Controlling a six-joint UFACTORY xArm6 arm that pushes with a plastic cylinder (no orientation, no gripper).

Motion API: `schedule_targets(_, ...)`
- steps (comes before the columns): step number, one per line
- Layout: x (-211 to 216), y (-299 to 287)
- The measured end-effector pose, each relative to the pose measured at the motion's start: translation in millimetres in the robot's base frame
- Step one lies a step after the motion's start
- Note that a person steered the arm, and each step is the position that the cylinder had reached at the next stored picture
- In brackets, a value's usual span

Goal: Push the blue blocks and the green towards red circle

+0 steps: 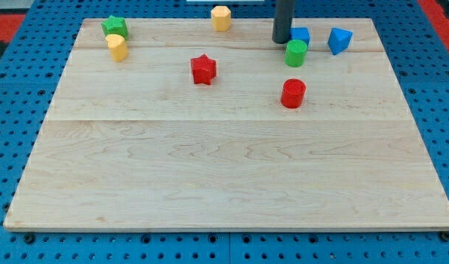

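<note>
My tip (282,40) is near the view's top, just left of a blue block (301,35) and above-left of the green cylinder (296,53). A second blue block, wedge-like (340,39), lies further to the view's right. The red cylinder (293,93) stands below the green cylinder, a short gap apart. The rod comes down from the top edge of the view.
A green star-like block (114,27) and a yellow block (117,47) sit at the view's top left. A yellow hexagonal block (221,17) is at top centre. A red star (203,69) lies left of the red cylinder. The wooden board (224,169) rests on a blue pegboard.
</note>
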State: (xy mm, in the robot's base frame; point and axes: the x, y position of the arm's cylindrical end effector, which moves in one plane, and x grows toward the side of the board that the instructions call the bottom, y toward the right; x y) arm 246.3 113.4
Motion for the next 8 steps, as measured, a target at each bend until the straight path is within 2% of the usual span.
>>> schedule_targets(3,-36,26)
schedule_targets(4,-26,29)
schedule_targets(6,59,29)
schedule_targets(8,-14,22)
